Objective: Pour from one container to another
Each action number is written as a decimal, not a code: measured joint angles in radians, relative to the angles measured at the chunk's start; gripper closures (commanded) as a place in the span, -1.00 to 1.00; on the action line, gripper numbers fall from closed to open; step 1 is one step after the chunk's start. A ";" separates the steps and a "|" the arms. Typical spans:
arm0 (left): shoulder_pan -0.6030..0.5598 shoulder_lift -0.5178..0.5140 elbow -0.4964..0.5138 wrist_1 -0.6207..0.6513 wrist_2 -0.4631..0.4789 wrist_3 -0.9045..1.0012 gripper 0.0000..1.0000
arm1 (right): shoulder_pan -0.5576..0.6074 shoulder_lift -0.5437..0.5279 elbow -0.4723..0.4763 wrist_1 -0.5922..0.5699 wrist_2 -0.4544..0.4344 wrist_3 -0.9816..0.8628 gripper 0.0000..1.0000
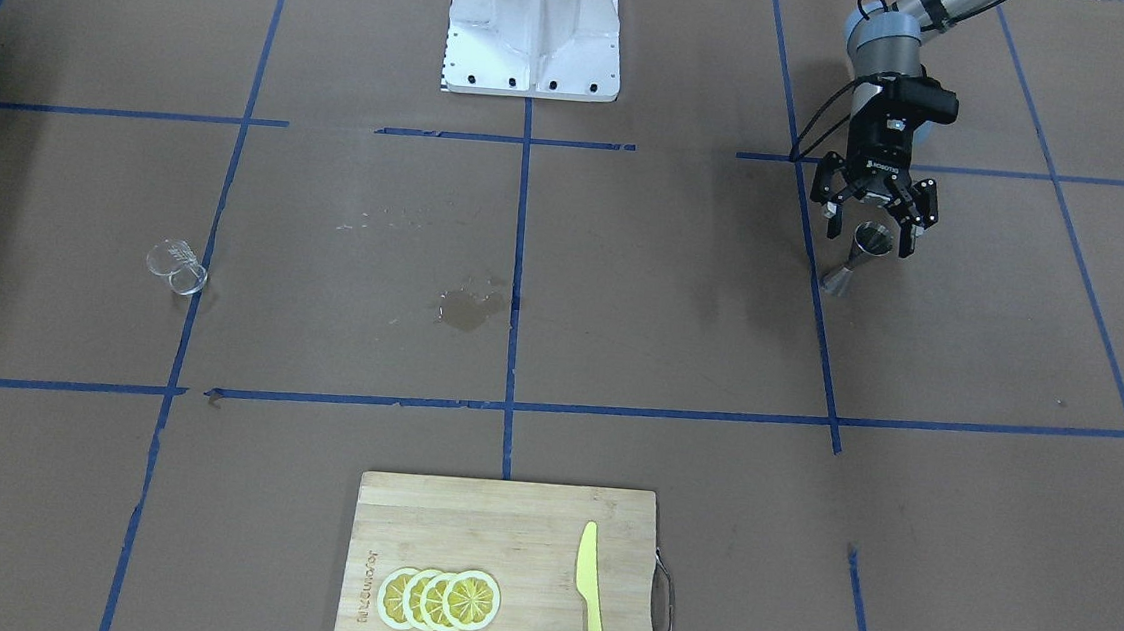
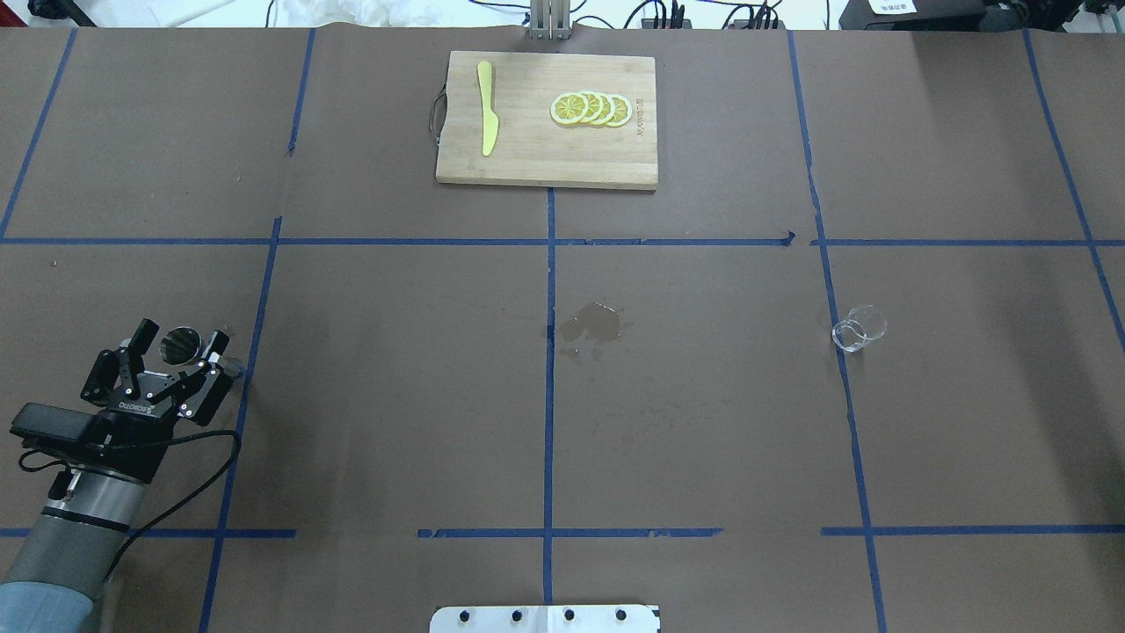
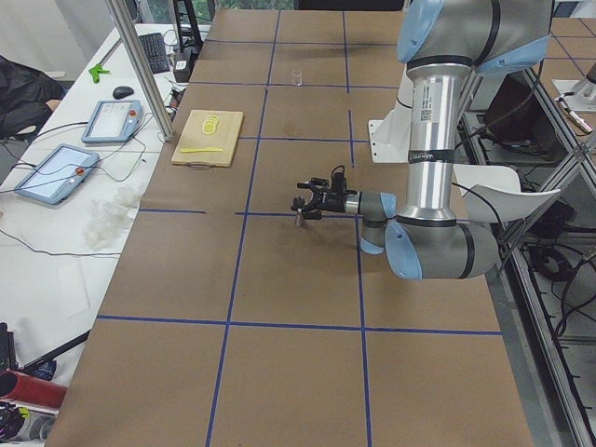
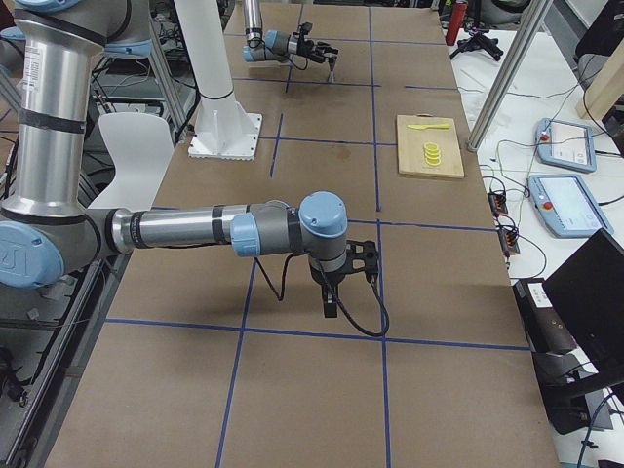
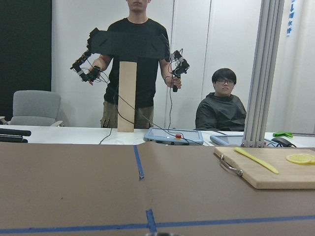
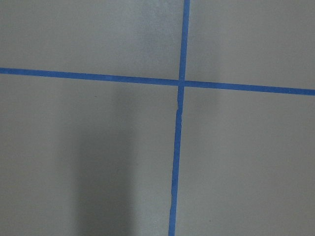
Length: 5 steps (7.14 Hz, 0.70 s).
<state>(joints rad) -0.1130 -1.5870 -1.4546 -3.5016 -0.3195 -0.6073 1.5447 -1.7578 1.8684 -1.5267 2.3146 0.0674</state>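
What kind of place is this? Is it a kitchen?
Probably a robot lab, not a kitchen. A big robot arm stands at a table marked off with blue tape. Control tablets lie beside it, and a person holds hand controllers.

White wall (image 5: 231, 34), grey chair (image 5: 34, 105)

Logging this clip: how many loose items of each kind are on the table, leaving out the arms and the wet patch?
clear glass cup: 1
steel jigger: 1
wooden cutting board: 1
yellow knife: 1
lemon slices: 4
Total: 8
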 measured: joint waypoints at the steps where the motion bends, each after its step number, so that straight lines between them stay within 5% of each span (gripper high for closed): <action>1: -0.003 0.004 -0.015 -0.090 -0.007 0.102 -0.99 | 0.000 0.000 0.000 -0.001 0.001 0.000 -1.00; 3: -0.043 0.025 -0.063 -0.220 -0.085 0.306 -0.96 | 0.000 0.001 0.000 -0.001 0.003 0.000 -1.00; 5: -0.187 0.101 -0.082 -0.245 -0.317 0.368 -0.96 | 0.000 0.001 0.000 -0.001 0.003 0.000 -1.00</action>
<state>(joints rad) -0.2997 -1.4862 -1.5361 -3.7470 -0.6365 -0.2390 1.5447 -1.7566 1.8683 -1.5272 2.3178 0.0675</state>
